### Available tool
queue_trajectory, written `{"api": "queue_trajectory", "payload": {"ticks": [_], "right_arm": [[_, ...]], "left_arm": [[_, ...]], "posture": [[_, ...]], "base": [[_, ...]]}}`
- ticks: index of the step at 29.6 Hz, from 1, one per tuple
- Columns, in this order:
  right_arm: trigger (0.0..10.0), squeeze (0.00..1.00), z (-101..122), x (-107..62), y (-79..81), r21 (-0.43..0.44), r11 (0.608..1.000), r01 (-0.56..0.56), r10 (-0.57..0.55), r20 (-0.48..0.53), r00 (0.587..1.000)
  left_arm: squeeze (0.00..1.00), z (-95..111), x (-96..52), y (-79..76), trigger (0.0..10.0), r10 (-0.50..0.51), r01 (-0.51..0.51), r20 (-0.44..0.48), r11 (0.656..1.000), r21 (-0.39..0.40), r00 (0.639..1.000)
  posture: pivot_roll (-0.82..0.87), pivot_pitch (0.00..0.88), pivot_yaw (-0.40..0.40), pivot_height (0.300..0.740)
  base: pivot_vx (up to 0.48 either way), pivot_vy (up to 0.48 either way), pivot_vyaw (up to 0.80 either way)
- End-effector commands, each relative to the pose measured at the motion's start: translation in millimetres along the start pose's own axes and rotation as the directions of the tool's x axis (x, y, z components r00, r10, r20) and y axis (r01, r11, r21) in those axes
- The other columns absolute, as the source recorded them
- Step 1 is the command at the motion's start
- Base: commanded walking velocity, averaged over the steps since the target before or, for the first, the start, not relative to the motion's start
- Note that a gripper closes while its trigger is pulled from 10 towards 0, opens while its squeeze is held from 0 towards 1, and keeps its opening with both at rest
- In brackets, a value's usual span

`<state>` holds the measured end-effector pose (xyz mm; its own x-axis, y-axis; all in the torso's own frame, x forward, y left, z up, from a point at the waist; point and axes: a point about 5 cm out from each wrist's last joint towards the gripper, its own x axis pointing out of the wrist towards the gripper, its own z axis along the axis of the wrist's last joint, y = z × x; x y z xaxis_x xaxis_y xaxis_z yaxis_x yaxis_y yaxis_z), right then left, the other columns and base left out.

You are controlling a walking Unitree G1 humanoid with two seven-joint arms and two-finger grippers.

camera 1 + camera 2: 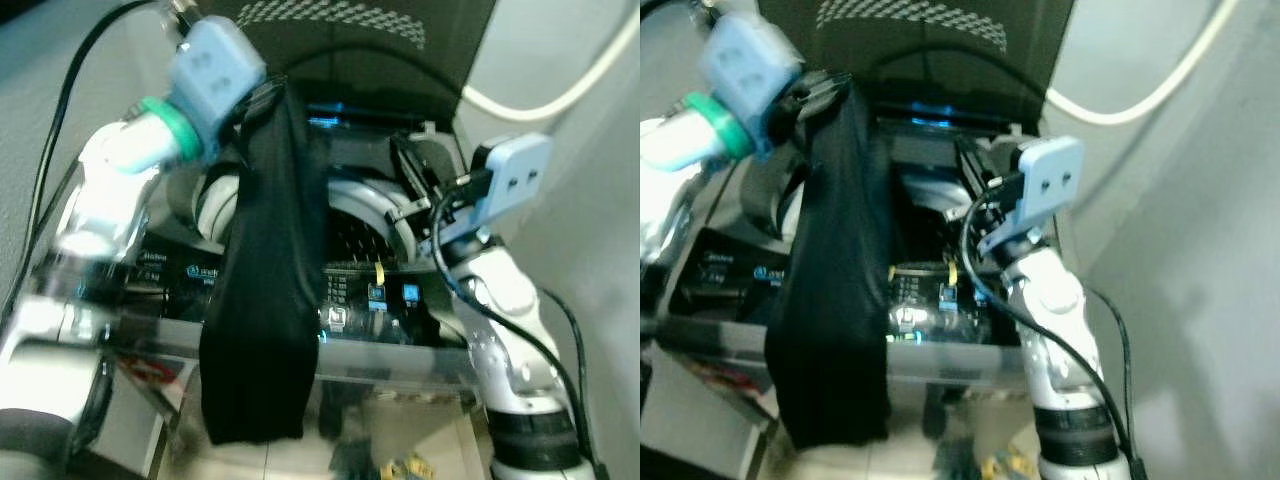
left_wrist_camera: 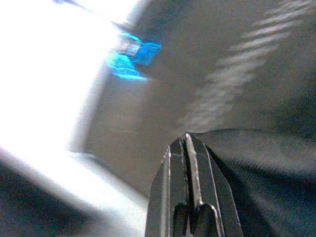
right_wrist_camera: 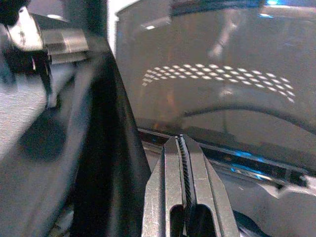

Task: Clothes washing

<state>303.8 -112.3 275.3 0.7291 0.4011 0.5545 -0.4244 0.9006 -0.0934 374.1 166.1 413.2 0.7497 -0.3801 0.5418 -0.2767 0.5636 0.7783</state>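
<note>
A long black garment (image 1: 265, 300) hangs from my left gripper (image 1: 262, 100), which is shut on its top end above the open top-loading washing machine (image 1: 400, 340). The cloth drapes down over the front control panel (image 1: 370, 295). In the left wrist view the shut fingertips (image 2: 186, 143) have the dark cloth (image 2: 266, 168) beside them. My right gripper (image 1: 410, 160) is shut with nothing in it, at the right rim of the drum opening (image 1: 355, 225). Its wrist view looks at the raised lid (image 3: 222, 98), with the garment (image 3: 106, 148) hanging alongside.
The dark lid (image 1: 380, 50) stands upright behind the drum. A white hose (image 1: 560, 90) curves across the grey wall at the right. Tiled floor (image 1: 420, 460) shows below the machine's front.
</note>
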Motion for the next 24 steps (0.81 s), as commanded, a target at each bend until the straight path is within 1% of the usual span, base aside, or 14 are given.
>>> {"api": "queue_trajectory", "payload": {"ticks": [1,3,5,6,7,8,9,11,12,13,14,15,16,24], "right_arm": [[10.0,0.0,1.6,-3.3,-1.8,-0.012,1.0,0.012,-0.012,-0.005,1.0],[10.0,0.0,2.0,-4.6,-2.0,-0.013,1.0,0.016,-0.016,-0.006,1.0],[10.0,0.0,2.2,-5.0,-1.8,-0.013,1.0,0.017,-0.017,-0.006,1.0],[10.0,0.0,2.4,-5.3,-1.5,-0.013,1.0,0.018,-0.018,-0.006,1.0],[10.0,0.0,2.4,-5.3,-1.5,-0.013,1.0,0.018,-0.018,-0.006,1.0],[10.0,0.0,2.5,-5.7,-1.0,-0.013,1.0,0.019,-0.019,-0.006,1.0],[10.0,0.0,2.5,-5.7,-1.0,-0.013,1.0,0.019,-0.019,-0.006,1.0],[10.0,0.0,2.5,-6.3,-0.7,-0.012,1.0,0.022,-0.022,-0.007,1.0],[10.0,0.0,2.6,-6.8,-0.5,-0.012,1.0,0.023,-0.023,-0.008,1.0],[10.0,0.0,2.6,-6.8,-0.5,-0.012,1.0,0.023,-0.023,-0.008,1.0],[10.0,0.0,2.8,-6.8,-0.7,-0.012,1.0,0.023,-0.023,-0.008,1.0],[10.0,0.0,2.8,-6.8,-0.7,-0.012,1.0,0.023,-0.023,-0.008,1.0],[10.0,0.0,3.0,-6.6,-0.8,-0.012,1.0,0.022,-0.022,-0.007,1.0],[10.0,0.0,2.7,-3.7,0.0,-0.005,1.0,0.012,-0.012,-0.004,1.0]], "left_arm": [[0.0,9.6,4.8,13.7,10.0,0.109,-0.134,0.115,0.962,0.239,0.987],[0.0,2.7,4.6,7.0,10.0,0.045,-0.089,0.126,0.925,0.369,0.991],[0.0,-4.7,4.0,-0.4,10.0,-0.012,-0.015,0.077,0.938,0.345,0.997],[0.0,-10.6,2.7,-6.7,10.0,-0.054,0.044,0.032,0.969,0.245,0.998],[0.0,-10.6,2.7,-6.7,10.0,-0.054,0.044,0.032,0.969,0.245,0.998],[0.0,-19.0,-0.4,-19.6,10.0,-0.145,0.146,-0.021,0.985,0.091,0.989],[0.0,-19.0,-0.4,-19.6,10.0,-0.145,0.146,-0.021,0.985,0.091,0.989],[0.0,-30.4,-12.6,-52.6,10.0,-0.38,0.364,-0.023,0.898,-0.247,0.925],[0.0,-33.4,-16.4,-62.7,10.0,-0.448,0.421,0.0,0.839,-0.344,0.894],[0.0,-33.4,-16.4,-62.7,10.0,-0.448,0.421,0.0,0.839,-0.344,0.894],[0.43,-33.6,-19.0,-67.0,10.0,-0.481,0.454,0.036,0.797,-0.397,0.876],[0.43,-33.6,-19.0,-67.0,10.0,-0.481,0.454,0.036,0.797,-0.397,0.876],[1.0,-34.4,-18.8,-67.0,10.0,-0.48,0.455,0.051,0.787,-0.417,0.876],[1.0,-43.1,-24.2,-55.4,10.0,-0.455,0.438,0.058,0.805,-0.4,0.889]], "posture": [[0.08,0.075,0.031,0.74],[0.07,0.08,0.035,0.74],[0.07,0.082,0.037,0.74],[0.07,0.083,0.039,0.74],[0.07,0.083,0.039,0.74],[0.07,0.086,0.039,0.74],[0.07,0.086,0.039,0.74],[0.07,0.088,0.038,0.74],[0.07,0.087,0.038,0.74],[0.07,0.087,0.038,0.74],[0.08,0.088,0.038,0.74],[0.08,0.088,0.038,0.74],[0.08,0.087,0.037,0.74],[0.1,0.085,0.031,0.74]], "base": [[0.0,0.0,0.0],[0.0,0.0,0.0],[0.0,0.0,0.0],[0.0,0.0,0.0],[0.0,0.0,0.0],[0.0,0.0,0.0],[0.0,0.0,0.0],[0.0,0.0,0.0],[0.0,0.0,0.0],[0.0,0.0,0.0],[0.0,0.0,0.0],[0.0,0.0,0.0],[0.0,0.0,0.0],[0.0,0.0,0.0]]}}
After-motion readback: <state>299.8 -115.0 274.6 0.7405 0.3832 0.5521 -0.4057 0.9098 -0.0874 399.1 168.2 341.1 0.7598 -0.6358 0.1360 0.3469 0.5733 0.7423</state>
